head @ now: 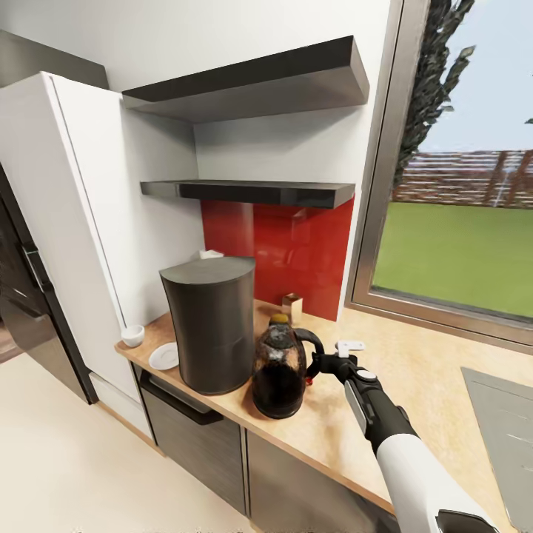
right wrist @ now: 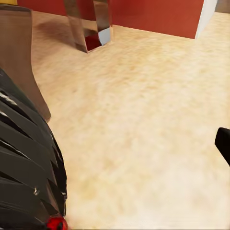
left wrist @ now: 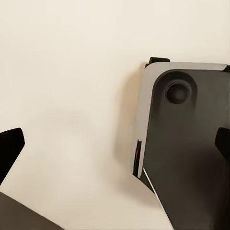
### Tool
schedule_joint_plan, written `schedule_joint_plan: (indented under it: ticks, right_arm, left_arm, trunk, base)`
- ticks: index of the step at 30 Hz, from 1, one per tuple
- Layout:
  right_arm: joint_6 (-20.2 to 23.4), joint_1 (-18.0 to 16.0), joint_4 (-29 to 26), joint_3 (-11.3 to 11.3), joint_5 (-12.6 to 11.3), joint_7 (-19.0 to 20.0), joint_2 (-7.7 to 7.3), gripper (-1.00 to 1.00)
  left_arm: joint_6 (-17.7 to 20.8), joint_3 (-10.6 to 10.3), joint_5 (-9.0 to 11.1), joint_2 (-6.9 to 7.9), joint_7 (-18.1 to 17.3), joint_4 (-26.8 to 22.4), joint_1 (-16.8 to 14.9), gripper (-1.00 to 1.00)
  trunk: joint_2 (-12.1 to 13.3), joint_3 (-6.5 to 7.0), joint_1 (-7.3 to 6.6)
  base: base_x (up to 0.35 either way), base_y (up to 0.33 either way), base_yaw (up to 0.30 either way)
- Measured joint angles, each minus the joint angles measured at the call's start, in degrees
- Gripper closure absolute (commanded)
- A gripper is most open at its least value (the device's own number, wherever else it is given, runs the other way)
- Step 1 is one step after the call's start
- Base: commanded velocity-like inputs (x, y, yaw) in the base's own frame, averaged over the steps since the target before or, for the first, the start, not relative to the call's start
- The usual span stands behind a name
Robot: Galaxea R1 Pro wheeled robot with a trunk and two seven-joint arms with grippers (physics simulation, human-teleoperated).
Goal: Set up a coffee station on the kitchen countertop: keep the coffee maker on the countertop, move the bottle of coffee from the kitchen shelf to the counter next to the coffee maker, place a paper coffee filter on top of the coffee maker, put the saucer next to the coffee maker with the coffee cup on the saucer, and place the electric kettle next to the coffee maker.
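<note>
The dark-grey coffee maker (head: 208, 326) stands on the beige countertop (head: 414, 385). A bit of white paper coffee filter (head: 210, 255) peeks out behind its flat top. The glass electric kettle (head: 279, 368) stands right beside it, upright. My right gripper (head: 323, 364) is at the kettle's black handle (head: 312, 342), open; one fingertip (right wrist: 223, 143) shows far from the ribbed black kettle part (right wrist: 26, 167). On the other side of the coffee maker, the saucer (head: 163, 356) lies bare and the coffee cup (head: 133, 335) sits apart at the counter's end. The kitchen shelf (head: 252, 192) carries nothing visible; the bottle of coffee is behind the kettle. My left gripper (left wrist: 115, 146) hangs open over the floor.
A small shiny metallic object (head: 292, 306) stands by the red backsplash (head: 296, 252). A small white flat piece (head: 349, 345) is part of my right gripper. A grey panel (head: 503, 422) is set into the counter at the right. A tall white cabinet (head: 81, 222) bounds the counter's left end.
</note>
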Motion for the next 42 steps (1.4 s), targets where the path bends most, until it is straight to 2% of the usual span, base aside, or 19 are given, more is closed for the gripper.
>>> schedule_joint_plan:
  ticks: [8,26,42]
  right_arm:
    - [0.00,0.00,0.00,-0.01,0.05,-0.01,-0.03,-1.00]
    - [0.00,0.00,0.07,-0.01,0.05,-0.03,-0.02,-1.00]
    - [0.00,0.00,0.17,0.07,0.05,0.02,0.03,-1.00]
  left_arm:
    - [-0.04,-0.01,-0.03,0.00,0.03,0.00,0.04,-1.00]
    - [-0.05,-0.04,-0.05,-0.01,0.03,0.06,0.02,-1.00]
    - [-0.05,0.09,0.03,-0.01,0.03,0.01,0.01,-1.00]
  trunk:
    - [-0.02,0.00,0.00]
    - [-0.02,0.00,0.00]
    - [-0.01,0.00,0.01]
  base:
    - [-0.219,0.096,0.000]
    - [-0.026,0.000,0.000]
    - [-0.236,-0.089,0.000]
